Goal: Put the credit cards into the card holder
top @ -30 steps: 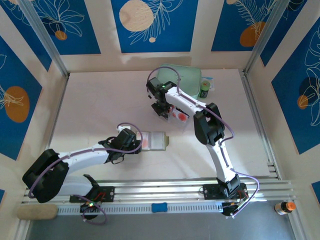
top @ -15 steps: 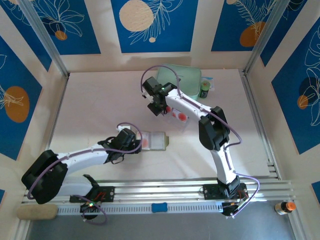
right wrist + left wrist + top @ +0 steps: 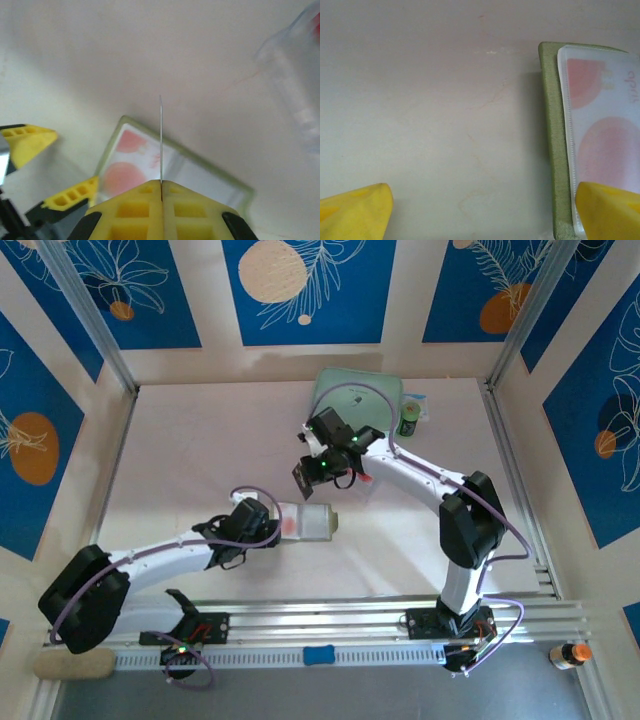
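On the pale pinkish table top (image 3: 200,460), the right arm has swung over the last second away from the tray towards 7 o'clock. Its right gripper (image 3: 306,478) now hangs just above the far edge of the small olive-green folding card holder (image 3: 312,522), which lies open slightly to 6 o'clock of the table's middle. The jaws are pinched flat on one thin dark credit card (image 3: 160,135), seen edge-on and aimed down at the holder, so the insertion looks close.

The left gripper (image 3: 272,525) has stayed at the holder's 9 o'clock end, spread wide and holding nothing. One fingertip overlaps the holder's corner, but I cannot tell whether it presses. A red-circled card (image 3: 600,150) already sits behind the clear pocket.

The large mint-green zip case (image 3: 372,392) lies at 1 o'clock. The clear plastic tray (image 3: 295,100) and the small dark-green round container (image 3: 409,423) stand well clear. Only the left fingers crowd the pocket.
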`<state>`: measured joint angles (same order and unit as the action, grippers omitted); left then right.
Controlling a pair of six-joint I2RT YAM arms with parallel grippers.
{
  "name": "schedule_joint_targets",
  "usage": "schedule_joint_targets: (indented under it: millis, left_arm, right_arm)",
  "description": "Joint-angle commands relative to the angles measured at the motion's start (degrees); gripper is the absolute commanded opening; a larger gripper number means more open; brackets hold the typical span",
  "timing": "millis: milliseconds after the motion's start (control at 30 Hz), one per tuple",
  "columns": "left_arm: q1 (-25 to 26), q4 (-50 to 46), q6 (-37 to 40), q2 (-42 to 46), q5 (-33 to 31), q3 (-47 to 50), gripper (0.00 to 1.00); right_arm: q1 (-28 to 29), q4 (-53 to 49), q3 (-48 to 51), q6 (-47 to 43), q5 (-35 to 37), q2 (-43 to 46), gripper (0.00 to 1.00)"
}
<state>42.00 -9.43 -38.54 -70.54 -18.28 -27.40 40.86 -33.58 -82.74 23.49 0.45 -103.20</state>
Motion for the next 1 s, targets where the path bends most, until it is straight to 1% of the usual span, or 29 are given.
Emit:
schedule_joint_targets:
  millis: [0,233,567,967]
  left_arm:
    - [-0.66,-1.58,-0.83,0.96,-1.13,0.95,0.94]
    - [-0.62,-2.02,-0.83,1.32,-0.96,0.77,0.94]
    - [-0.61,-3.45,0.2,2.32,-1.69,-1.61,0.94]
    - [-1.48,-1.62,2.96,-3.33,-1.05,-5.13,0.95]
  right_arm:
    - [-0.02,8.89,4.8,11.21,-11.54,-0.01,0.0]
    - [1.02,13.82,9.82,16.02,-12.41,-2.37,0.0]
    - [1.21,15.56,10.55,17.37,-13.15,-6.51,0.0]
    - [1.24,16.97,11.37,18.17,-14.01,-7.02,0.0]
